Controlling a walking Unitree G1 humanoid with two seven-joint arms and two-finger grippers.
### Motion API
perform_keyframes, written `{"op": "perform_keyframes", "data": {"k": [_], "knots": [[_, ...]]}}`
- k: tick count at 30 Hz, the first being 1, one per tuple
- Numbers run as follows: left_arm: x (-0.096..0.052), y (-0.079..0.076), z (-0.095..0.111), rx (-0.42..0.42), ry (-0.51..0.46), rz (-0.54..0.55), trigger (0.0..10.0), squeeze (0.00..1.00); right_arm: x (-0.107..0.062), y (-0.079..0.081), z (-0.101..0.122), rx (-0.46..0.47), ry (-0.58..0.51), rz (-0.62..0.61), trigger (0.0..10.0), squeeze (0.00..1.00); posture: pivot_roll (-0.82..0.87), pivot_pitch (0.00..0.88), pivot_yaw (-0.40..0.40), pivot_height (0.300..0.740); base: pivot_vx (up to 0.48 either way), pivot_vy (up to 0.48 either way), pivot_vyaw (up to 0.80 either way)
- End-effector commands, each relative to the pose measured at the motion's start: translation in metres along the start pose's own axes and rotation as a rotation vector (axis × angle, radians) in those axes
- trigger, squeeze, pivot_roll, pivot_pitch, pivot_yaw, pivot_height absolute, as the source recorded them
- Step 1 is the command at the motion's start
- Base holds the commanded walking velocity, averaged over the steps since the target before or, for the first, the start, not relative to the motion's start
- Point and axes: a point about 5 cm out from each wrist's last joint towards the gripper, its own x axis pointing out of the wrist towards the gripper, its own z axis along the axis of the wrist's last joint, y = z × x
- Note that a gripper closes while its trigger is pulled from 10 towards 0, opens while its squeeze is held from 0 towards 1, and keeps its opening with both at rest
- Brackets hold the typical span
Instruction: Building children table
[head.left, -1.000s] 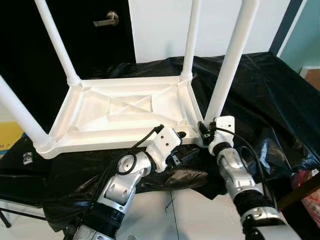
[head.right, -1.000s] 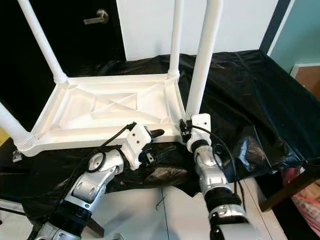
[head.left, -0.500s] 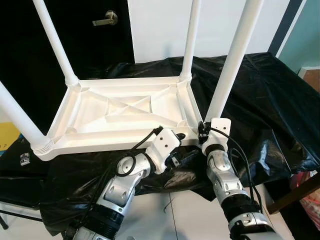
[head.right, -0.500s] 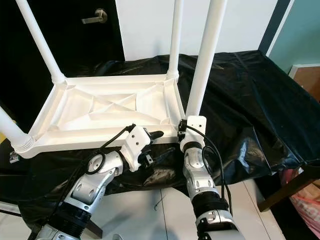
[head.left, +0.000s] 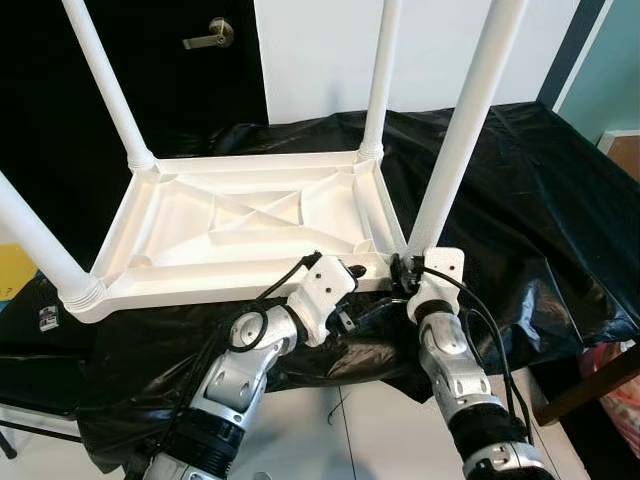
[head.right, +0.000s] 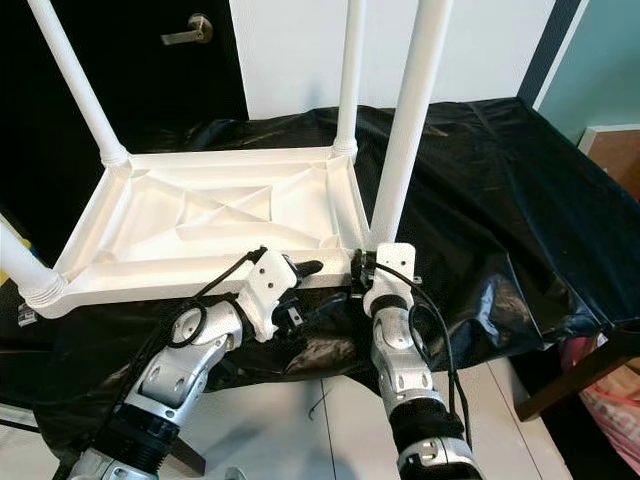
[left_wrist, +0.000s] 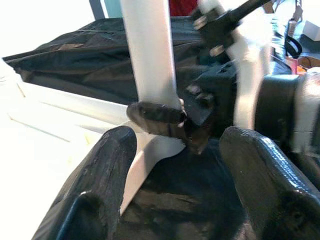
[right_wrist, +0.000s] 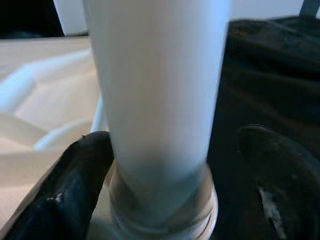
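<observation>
We see the white children's table (head.left: 240, 225) lying upside down on a black plastic sheet (head.left: 520, 190), its four white legs pointing up.

Right gripper (right_wrist: 170, 165): at the near right corner of the table, at the foot of the near right leg (head.left: 462, 130). In the right wrist view the leg stands between the two black fingers (right_wrist: 75, 185). One finger is touching or almost touching the leg's base collar; the other stands off to the far side with a gap of black sheet between. We note the fingers spread around the leg, not clamped on it.

Left gripper (left_wrist: 175, 165): just beside the right one, at the table's near rim. In the left wrist view its two fingers (left_wrist: 107, 165) are spread wide, holding nothing; the rim's corner and the same leg lie beyond and between the fingertips, with one finger of the right gripper laid against the leg's base.

A door lever (head.left: 212, 38) shows on the dark door behind.
</observation>
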Motion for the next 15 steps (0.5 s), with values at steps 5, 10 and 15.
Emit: {"op": "perform_keyframes", "data": {"k": [5, 10, 15], "knots": [[-0.001, 0.001, -0.003, -0.013, 0.009, 0.033, 10.0, 0.00, -0.005, -0.014, 0.005, 0.011, -0.054, 0.136, 10.0, 1.00, -0.03, 0.000, -0.002, 0.740, 0.000, 0.000, 0.00], [-0.003, 0.002, -0.005, -0.015, 0.020, 0.041, 10.0, 0.00, -0.006, -0.023, 0.008, -0.023, -0.072, 0.269, 10.0, 0.00, -0.03, 0.000, -0.001, 0.740, 0.000, 0.000, 0.00], [-0.003, 0.002, -0.006, 0.003, 0.032, 0.022, 10.0, 0.00, -0.001, -0.034, 0.013, -0.083, -0.072, 0.405, 10.0, 0.00, -0.03, 0.000, 0.007, 0.740, 0.000, 0.000, 0.00]]}}
